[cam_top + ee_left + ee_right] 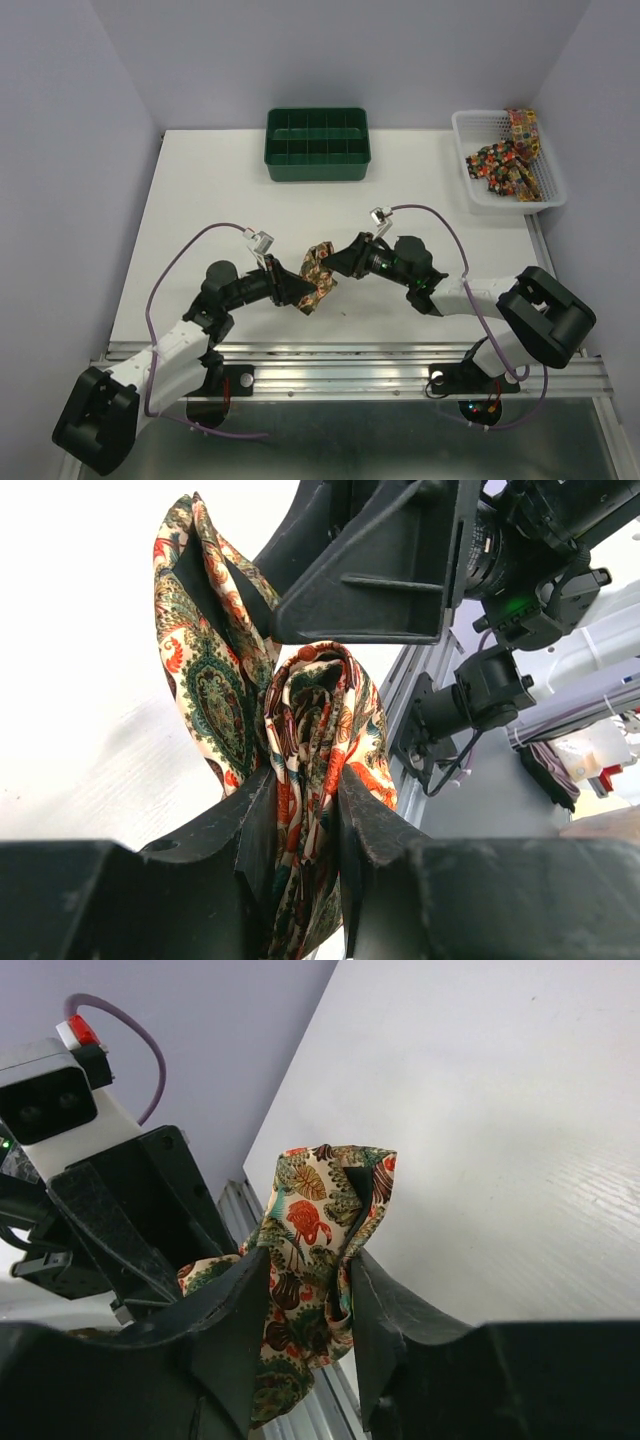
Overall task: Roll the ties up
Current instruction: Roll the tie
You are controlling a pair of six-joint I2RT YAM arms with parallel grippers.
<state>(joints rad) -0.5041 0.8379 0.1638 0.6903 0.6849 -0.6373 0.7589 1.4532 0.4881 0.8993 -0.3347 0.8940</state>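
A bunched tie (pixel 320 275) with a cream, red and green print hangs between both grippers above the table near its front edge. My left gripper (pixel 303 292) is shut on its lower part; in the left wrist view the tie (pixel 310 740) is pinched between my fingers (pixel 255 830). My right gripper (pixel 333 262) is closing on its upper part; in the right wrist view the tie (pixel 310 1230) sits between my fingers (pixel 375 1300). More ties (pixel 505 160) lie piled in the white basket (pixel 470 190).
A green compartment tray (pixel 317 145) stands at the back centre of the table. The white mesh basket sits at the back right, overhanging the table edge. Purple cables loop from both wrists.
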